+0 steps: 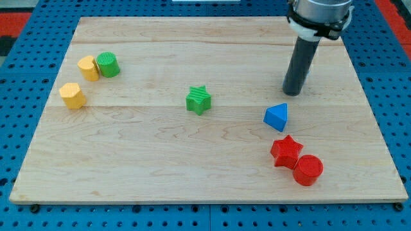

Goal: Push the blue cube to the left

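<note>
The blue block [276, 117] lies right of the board's middle; it looks like a wedge or tilted cube with a pointed top. My tip [293, 94] is the lower end of the dark rod, resting on the board just above and slightly right of the blue block, a small gap apart from it. The rod rises toward the view's top right.
A green star [199, 100] sits near the middle. A red star [286, 151] and a red cylinder [308, 170] lie below the blue block. Two yellow blocks [88, 68] [72, 95] and a green cylinder [108, 64] are at the left. The wooden board [160, 173] is ringed by blue pegboard.
</note>
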You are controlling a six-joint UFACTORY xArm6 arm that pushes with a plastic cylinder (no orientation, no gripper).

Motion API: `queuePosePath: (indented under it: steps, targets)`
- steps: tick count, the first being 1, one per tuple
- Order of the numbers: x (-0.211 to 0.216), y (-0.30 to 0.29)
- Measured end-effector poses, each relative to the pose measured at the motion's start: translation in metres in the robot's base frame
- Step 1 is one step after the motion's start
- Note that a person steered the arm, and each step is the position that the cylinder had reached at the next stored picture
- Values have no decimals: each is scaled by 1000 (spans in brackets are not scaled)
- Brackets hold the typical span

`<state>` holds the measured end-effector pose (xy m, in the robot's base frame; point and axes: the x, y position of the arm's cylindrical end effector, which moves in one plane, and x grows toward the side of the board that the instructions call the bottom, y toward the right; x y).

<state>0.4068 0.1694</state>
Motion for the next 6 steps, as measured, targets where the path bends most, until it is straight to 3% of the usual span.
queuePosePath:
  steps: [1, 2, 3, 4, 5, 6]
  targets:
    - [-4, 70]
    - [-34, 52]
    - [-34, -12]
    - [-26, -22]
    - [-43, -82]
    - [-90, -160]
